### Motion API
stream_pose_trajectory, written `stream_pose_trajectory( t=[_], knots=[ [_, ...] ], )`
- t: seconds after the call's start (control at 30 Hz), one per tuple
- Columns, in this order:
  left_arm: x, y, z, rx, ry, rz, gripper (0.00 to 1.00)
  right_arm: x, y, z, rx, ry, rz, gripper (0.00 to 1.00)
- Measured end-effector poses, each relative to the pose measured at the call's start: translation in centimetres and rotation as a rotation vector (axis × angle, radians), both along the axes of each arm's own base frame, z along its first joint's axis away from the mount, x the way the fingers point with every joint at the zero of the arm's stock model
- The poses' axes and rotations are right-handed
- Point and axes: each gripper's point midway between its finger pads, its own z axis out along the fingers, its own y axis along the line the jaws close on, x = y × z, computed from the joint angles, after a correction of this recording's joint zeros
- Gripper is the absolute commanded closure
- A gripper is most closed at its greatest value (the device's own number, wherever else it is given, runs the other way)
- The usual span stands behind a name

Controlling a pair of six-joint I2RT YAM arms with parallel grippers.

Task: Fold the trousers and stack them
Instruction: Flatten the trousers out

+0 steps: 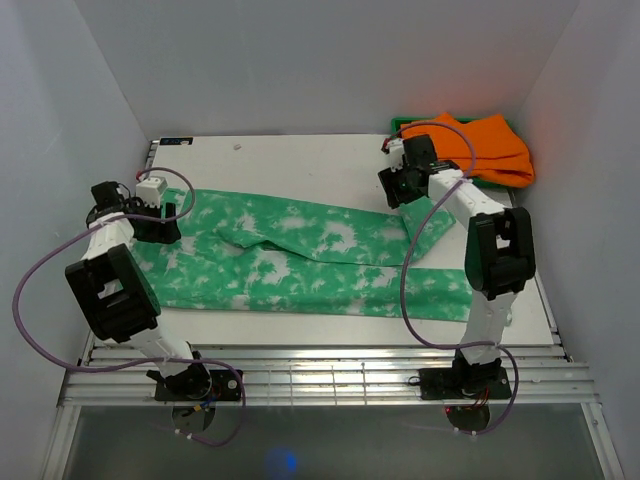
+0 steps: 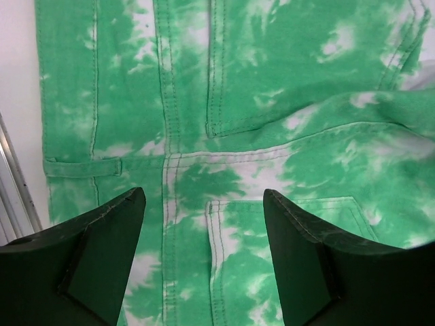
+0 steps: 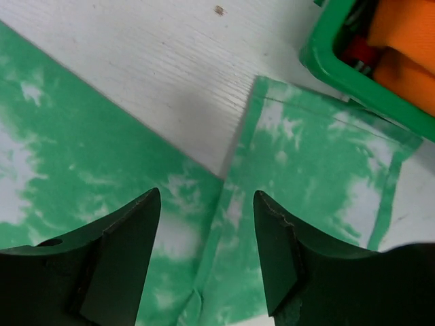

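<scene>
The trousers point(image 1: 300, 262) are green with white mottled blotches and lie spread flat across the table from left to right. One leg end is folded back at the right. My left gripper point(image 1: 168, 224) hovers over the waist end, open, with the seat seam and back pockets point(image 2: 224, 156) between its fingers and nothing gripped. My right gripper point(image 1: 402, 190) stands open above the turned-back leg hem point(image 3: 319, 156), with cloth below its fingers and nothing held.
Plain orange garments point(image 1: 482, 150) are heaped in a green tray point(image 3: 336, 68) at the back right corner, close behind the right gripper. The white tabletop point(image 1: 300, 160) runs behind the trousers. A metal rail edges the table's left side point(image 2: 13, 183).
</scene>
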Motion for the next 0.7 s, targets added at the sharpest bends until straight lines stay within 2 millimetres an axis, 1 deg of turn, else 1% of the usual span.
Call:
stream_pose_trajectory(
  t=[0.07, 0.17, 0.23, 0.33, 0.4, 0.43, 0.47, 0.53, 0.57, 0.6, 0.7],
  knots=[
    [0.0, 0.1, -0.7, -0.012, 0.015, 0.016, 0.19, 0.5, 1.3, -1.5, -0.04, -0.011, -0.009, 0.36],
    [0.0, 0.3, -1.1, -0.018, 0.027, 0.035, 0.19, 1.5, 1.8, -3.1, -0.106, -0.042, -0.047, 0.36],
    [0.0, 0.5, -1.1, -0.018, 0.027, 0.048, 0.18, 2.2, 1.3, -4.2, -0.15, -0.057, -0.087, 0.37],
    [0.3, 0.8, -1.0, -0.011, 0.017, 0.062, 0.18, 3.1, 0.0, -5.8, -0.211, -0.071, -0.145, 0.38],
    [0.5, 0.9, -1.2, -0.012, 0.017, 0.07, 0.18, 3.5, -0.9, -6.6, -0.25, -0.078, -0.175, 0.42],
    [0.5, 0.9, -1.4, -0.014, 0.019, 0.074, 0.18, 3.9, -1.2, -6.6, -0.262, -0.094, -0.189, 0.47],
    [0.6, 1.0, -1.8, -0.018, 0.027, 0.08, 0.18, 4.3, -1.4, -6.5, -0.27, -0.108, -0.2, 0.64],
    [0.5, 1.1, -2.8, -0.028, 0.051, 0.092, 0.18, 4.5, -1.8, -6.6, -0.287, -0.116, -0.215, 0.79],
    [0.4, 1.1, -3.3, -0.033, 0.065, 0.097, 0.18, 4.5, -2.0, -6.7, -0.289, -0.117, -0.223, 0.9],
    [0.3, 1.1, -3.8, -0.037, 0.08, 0.104, 0.18, 4.5, -2.1, -6.8, -0.288, -0.115, -0.225, 0.92],
    [0.2, 1.3, -4.7, -0.039, 0.106, 0.119, 0.21, 4.0, -2.2, -6.6, -0.258, -0.11, -0.236, 0.92]
  ],
)
